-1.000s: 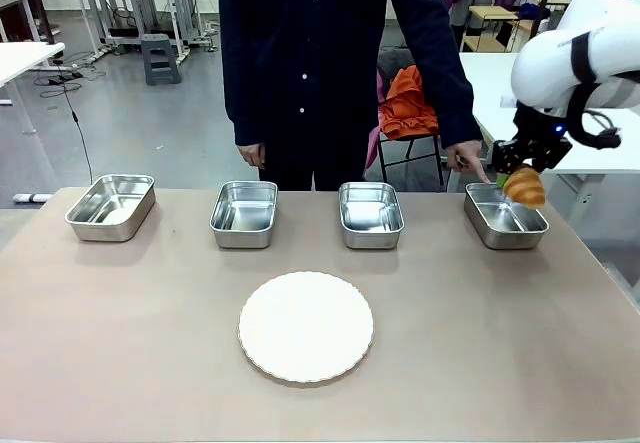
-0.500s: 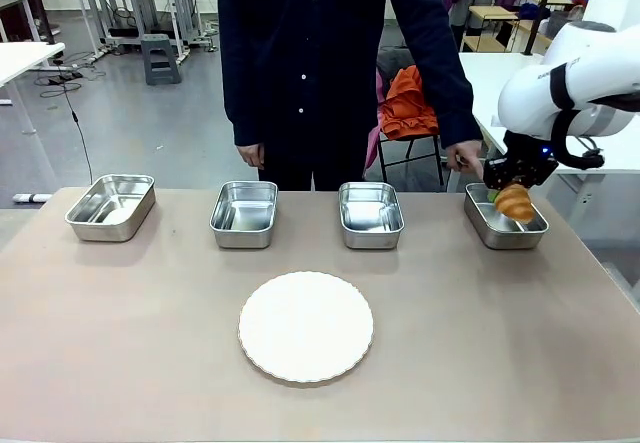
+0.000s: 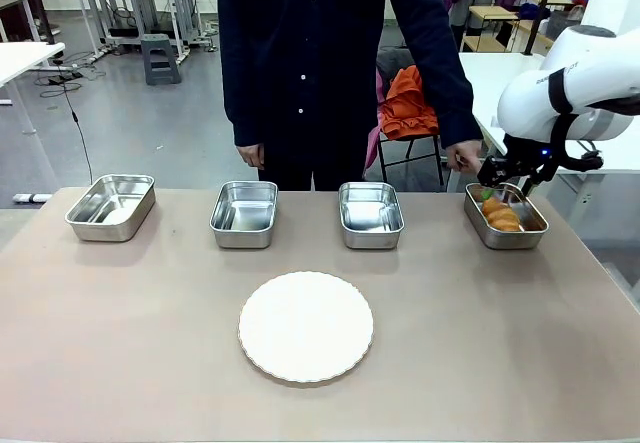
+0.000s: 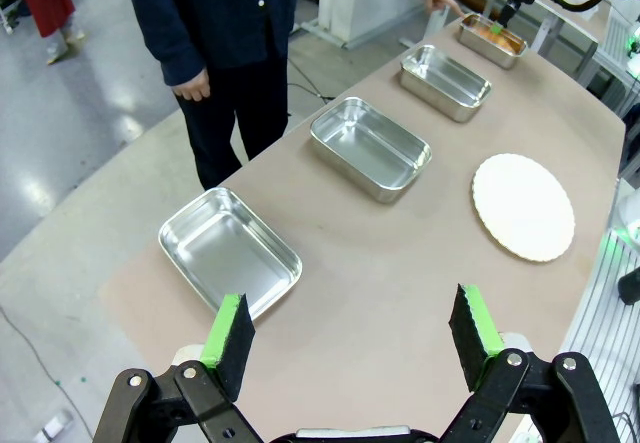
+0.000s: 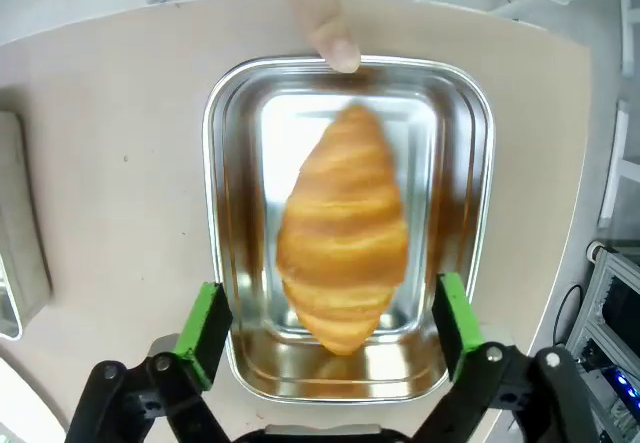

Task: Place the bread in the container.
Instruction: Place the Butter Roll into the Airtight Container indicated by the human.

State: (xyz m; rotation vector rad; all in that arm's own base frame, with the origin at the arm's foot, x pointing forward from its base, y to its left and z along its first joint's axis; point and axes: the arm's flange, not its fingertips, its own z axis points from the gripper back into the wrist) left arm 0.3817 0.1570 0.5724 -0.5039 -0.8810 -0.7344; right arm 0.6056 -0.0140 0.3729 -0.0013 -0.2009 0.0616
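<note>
Steel trays stand in a row along the far side of your surface (image 3: 150, 313), four alike, and the bread (image 5: 343, 238) lies inside the container (image 5: 222, 263) at your right end of that row. It rests lengthwise along the tray floor, apart from the walls, which looks like a drop from just above rather than a careful set-down. The person's hand (image 3: 464, 155) reaches to the container's far rim, one fingertip (image 5: 338, 51) touching it in the right wrist view; you can read that as pointing out which tray was meant.

Your right gripper (image 5: 326, 323) hangs directly over the container. Its jaws are spread wide and released, green pads (image 5: 205, 325) standing either side of the bread's near end without touching it, so nothing is held. By the look of it the placing is done, and lifting clear straight up would keep the pads off the rolled rim.

Your left gripper (image 4: 352, 331) sits well away, above the surface near the tray at the other end, jaws fully apart and holding nothing. The white plate (image 3: 306, 326) in the middle lies bare.
</note>
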